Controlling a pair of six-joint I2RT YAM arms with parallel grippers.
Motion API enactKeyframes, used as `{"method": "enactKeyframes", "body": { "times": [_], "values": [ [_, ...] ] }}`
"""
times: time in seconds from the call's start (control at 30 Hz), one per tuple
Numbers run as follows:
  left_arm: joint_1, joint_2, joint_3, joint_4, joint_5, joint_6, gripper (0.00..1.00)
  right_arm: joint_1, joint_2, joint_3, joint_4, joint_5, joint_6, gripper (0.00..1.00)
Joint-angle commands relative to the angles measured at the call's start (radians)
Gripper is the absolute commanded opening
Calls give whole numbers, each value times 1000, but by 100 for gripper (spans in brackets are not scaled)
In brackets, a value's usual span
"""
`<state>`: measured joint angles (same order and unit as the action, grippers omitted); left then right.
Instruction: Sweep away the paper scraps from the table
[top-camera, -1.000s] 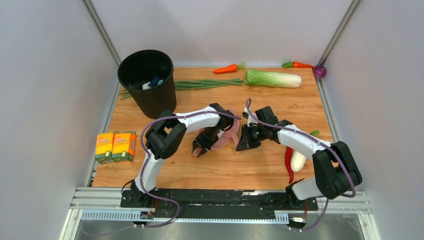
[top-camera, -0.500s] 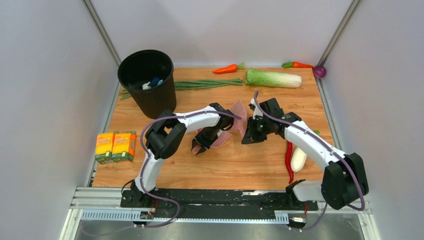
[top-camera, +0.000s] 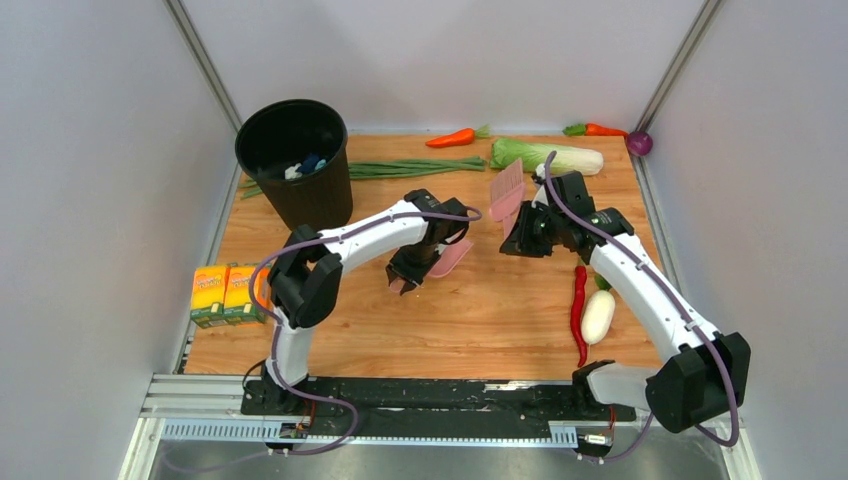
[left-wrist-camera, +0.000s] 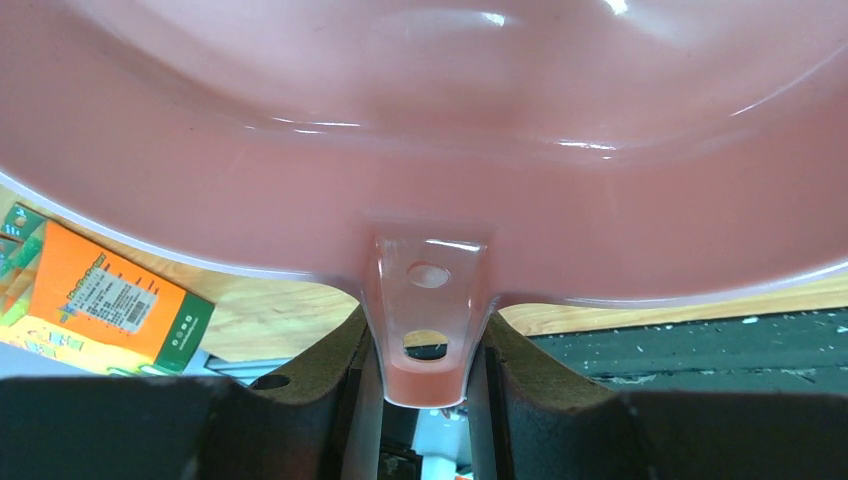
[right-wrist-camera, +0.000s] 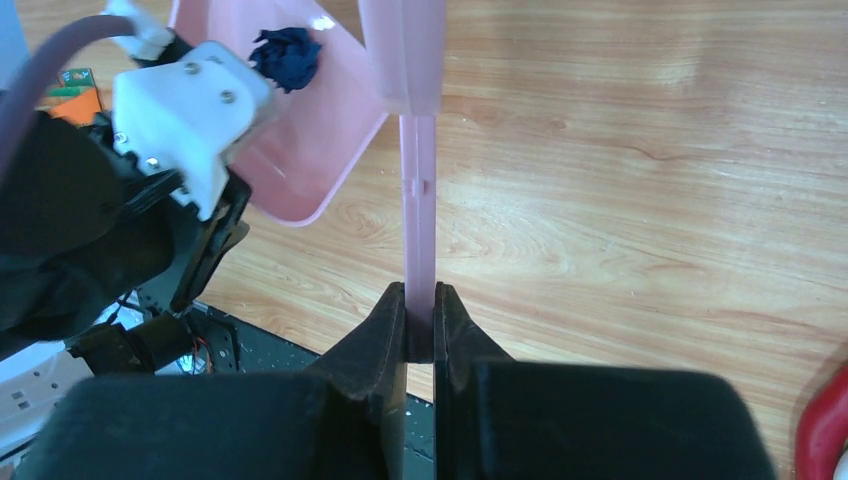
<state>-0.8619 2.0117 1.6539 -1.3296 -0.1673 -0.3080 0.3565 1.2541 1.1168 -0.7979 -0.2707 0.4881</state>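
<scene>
My left gripper (top-camera: 407, 270) is shut on the handle tab of a pink dustpan (top-camera: 448, 258), held above the table (top-camera: 480, 325). In the left wrist view the pan's inside (left-wrist-camera: 430, 150) fills the top and the tab sits between my fingers (left-wrist-camera: 428, 345). My right gripper (top-camera: 523, 228) is shut on the handle of a pink brush (top-camera: 507, 190), head raised, apart from the pan. The right wrist view shows that grip (right-wrist-camera: 420, 300), the brush handle (right-wrist-camera: 419, 220), and one navy paper scrap (right-wrist-camera: 287, 55) lying in the dustpan (right-wrist-camera: 320, 140). I see no scraps on the wood.
A black bin (top-camera: 295, 160) with white and blue bits stands at the back left. Spring onions (top-camera: 400, 168), a carrot (top-camera: 452, 138), cabbage (top-camera: 560, 157) lie along the back. Juice boxes (top-camera: 232, 293) sit left; red chilli (top-camera: 578, 315) and white radish (top-camera: 597, 315) right.
My right gripper lifted the brush off the dustpan and carried it back and to the right. My left gripper raised the dustpan and moved it slightly towards the back.
</scene>
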Motion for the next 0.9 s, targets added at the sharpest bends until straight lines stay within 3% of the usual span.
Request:
{"method": "enactKeyframes", "body": {
  "times": [0.0,0.33,0.87],
  "values": [
    [-2,-99,38,-46,-9,-37,0,-11,-28,35,-4,5,49,0],
    [53,-179,82,-75,-24,-68,0,-13,-51,11,49,-67,90,0],
    [250,-226,256,-56,34,-86,0,-16,-16,41,51,-120,63,0]
  ]
}}
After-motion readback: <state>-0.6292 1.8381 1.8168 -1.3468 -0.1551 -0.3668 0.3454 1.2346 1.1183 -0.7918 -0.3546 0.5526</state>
